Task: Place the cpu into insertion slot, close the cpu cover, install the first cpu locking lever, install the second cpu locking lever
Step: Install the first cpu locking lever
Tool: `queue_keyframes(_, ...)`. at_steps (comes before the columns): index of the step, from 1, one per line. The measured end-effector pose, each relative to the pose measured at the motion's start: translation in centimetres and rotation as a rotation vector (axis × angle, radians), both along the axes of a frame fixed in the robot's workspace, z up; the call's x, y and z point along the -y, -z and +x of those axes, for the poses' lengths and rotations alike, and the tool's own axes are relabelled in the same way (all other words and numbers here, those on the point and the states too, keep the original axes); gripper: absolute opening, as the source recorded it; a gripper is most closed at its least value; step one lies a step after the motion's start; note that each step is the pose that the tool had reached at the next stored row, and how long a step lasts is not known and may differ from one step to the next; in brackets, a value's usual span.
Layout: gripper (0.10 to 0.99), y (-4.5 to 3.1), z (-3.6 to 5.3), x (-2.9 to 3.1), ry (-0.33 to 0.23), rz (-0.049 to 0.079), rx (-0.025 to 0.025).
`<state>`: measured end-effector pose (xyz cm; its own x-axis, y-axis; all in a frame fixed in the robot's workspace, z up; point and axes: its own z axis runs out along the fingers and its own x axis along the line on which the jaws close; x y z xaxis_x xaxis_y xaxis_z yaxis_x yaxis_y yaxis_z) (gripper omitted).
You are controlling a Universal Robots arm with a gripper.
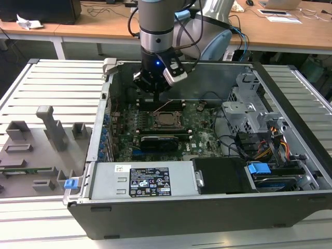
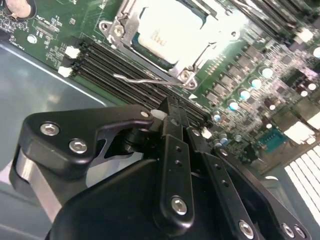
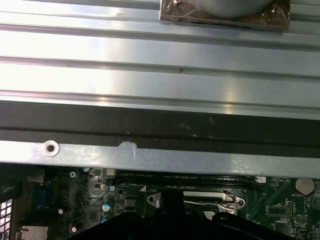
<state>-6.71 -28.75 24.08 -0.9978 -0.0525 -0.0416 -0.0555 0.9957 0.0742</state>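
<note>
In the exterior view, the arm is reaching down into the open computer case [image 1: 290,155], and the claw [image 1: 154,85] is hanging in the upper middle of the frame, just above the far edge of the motherboard [image 1: 202,129]. The cpu [image 1: 167,120] is already sitting in its socket at the centre of the board, with the cpu cover [image 1: 157,112] lying flat around it.

The second wrist view is giving more detail. The pale top of the cpu [image 2: 167,32] is showing through the window of the cpu cover [image 2: 125,22], which is closed over it. A thin wire locking lever [image 2: 145,78] is lying beside the socket, just ahead of the claw [image 2: 172,112]. The black fingers [image 2: 175,150] are pressed together and are holding nothing.

The first wrist view is showing the ribbed counter [image 3: 150,55] beyond the case wall, and a locking lever [image 3: 210,202] low in the frame.
</note>
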Motion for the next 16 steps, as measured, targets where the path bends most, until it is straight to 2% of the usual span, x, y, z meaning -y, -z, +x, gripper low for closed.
queue_keyframes(3, 0.106, 0.44, 0.6, -0.11, -0.009, -0.001, 0.0002)
queue_keyframes(8, 0.106, 0.71, 1.11, -0.12, -0.037, -0.001, 0.0001)
queue_keyframes(12, 0.106, 0.99, 2.02, -0.22, -0.038, -0.002, 0.0002)
queue_keyframes(16, 0.106, 1.28, 2.46, -0.25, -0.038, -0.002, 0.0002)
